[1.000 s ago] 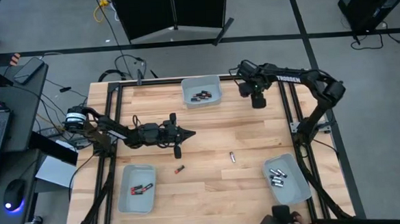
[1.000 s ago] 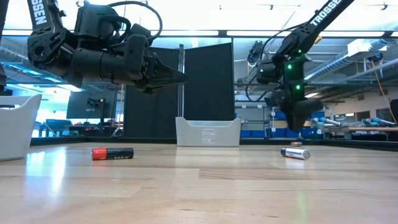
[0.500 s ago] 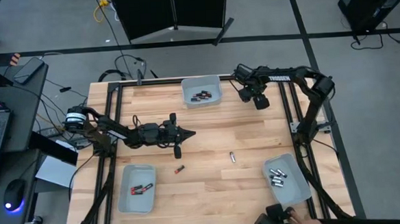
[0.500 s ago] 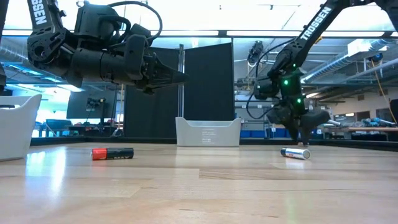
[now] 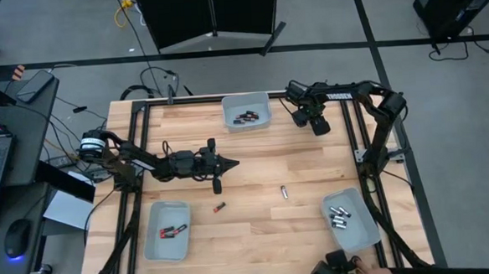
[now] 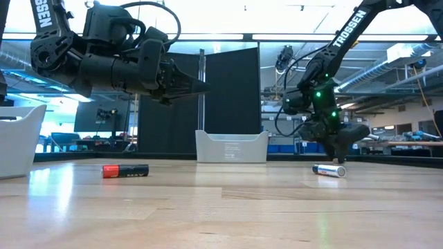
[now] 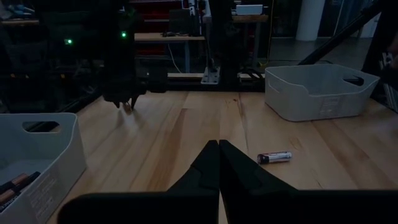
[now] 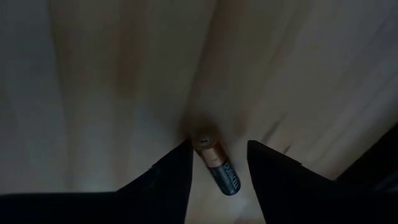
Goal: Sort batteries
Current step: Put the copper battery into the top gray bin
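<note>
My right gripper (image 8: 217, 149) points down at the table's far right (image 5: 318, 125), open. Its two fingers stand on either side of a black-and-copper battery (image 8: 214, 165) that lies flat on the wood; I see no touch. My left gripper (image 5: 233, 163) hovers level over the table's middle left, shut and empty (image 7: 218, 144). A red-and-black battery (image 5: 220, 207) and a silver battery (image 5: 285, 192) lie loose on the table near the middle.
A pale tray (image 5: 247, 112) at the far edge holds black batteries. A tray (image 5: 167, 232) at the near left holds red ones, and a tray (image 5: 349, 218) at the near right holds silver ones. A person's hand (image 5: 360, 269) shows at the near edge.
My right gripper has come down toward the table at the far right and has rolled about its own axis. It now stands low over the battery. The left arm has kept still.
</note>
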You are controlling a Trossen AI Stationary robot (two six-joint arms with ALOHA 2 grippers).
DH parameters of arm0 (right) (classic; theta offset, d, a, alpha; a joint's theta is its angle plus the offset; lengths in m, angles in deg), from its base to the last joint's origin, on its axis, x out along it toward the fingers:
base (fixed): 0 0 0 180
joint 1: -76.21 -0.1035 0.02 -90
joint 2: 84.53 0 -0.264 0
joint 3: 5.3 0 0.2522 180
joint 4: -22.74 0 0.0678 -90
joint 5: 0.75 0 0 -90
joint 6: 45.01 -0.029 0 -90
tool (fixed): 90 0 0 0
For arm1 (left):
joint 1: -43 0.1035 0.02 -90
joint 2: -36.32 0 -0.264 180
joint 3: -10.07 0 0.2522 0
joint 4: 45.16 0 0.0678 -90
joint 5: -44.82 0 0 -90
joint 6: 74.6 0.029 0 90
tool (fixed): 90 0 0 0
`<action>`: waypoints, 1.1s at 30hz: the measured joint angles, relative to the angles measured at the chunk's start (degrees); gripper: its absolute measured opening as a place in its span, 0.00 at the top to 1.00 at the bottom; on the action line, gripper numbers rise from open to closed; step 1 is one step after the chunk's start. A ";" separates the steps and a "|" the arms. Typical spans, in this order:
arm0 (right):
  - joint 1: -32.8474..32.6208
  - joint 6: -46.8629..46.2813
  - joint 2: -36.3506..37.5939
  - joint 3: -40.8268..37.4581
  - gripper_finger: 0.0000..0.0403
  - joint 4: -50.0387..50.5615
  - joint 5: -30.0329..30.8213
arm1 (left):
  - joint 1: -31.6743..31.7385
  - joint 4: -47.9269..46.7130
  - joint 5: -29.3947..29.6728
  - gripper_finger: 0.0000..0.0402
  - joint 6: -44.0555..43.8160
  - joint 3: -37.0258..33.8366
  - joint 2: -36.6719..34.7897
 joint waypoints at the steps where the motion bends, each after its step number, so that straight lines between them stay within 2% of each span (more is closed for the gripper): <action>1: 0.00 -0.36 0.00 0.00 0.61 0.12 -0.04 | 0.00 -0.03 0.00 0.99 -0.01 0.00 0.00; 9: 0.04 -3.63 -0.04 -0.02 0.72 1.21 -1.42 | 0.00 -0.11 0.00 0.99 -0.02 0.00 0.00; 16: -0.19 -8.06 0.02 0.00 0.86 1.64 -3.21 | 0.00 -0.11 0.00 0.99 -0.15 0.00 0.00; 20: -0.68 -10.83 0.23 -0.03 0.86 1.82 -3.36 | 0.00 -0.11 0.00 0.99 -0.20 0.00 0.00; 23: -1.56 -12.66 1.58 -0.22 0.86 1.65 -5.76 | 0.00 -0.07 0.00 0.99 -0.20 -0.01 0.00; 28: -4.15 -15.71 6.67 -0.22 0.86 1.64 -9.05 | 0.00 1.05 0.00 0.99 -0.20 0.00 0.00; 33: -8.17 -22.43 12.13 1.27 0.86 1.66 -9.66 | 0.00 2.08 0.00 0.99 -0.16 0.00 -0.02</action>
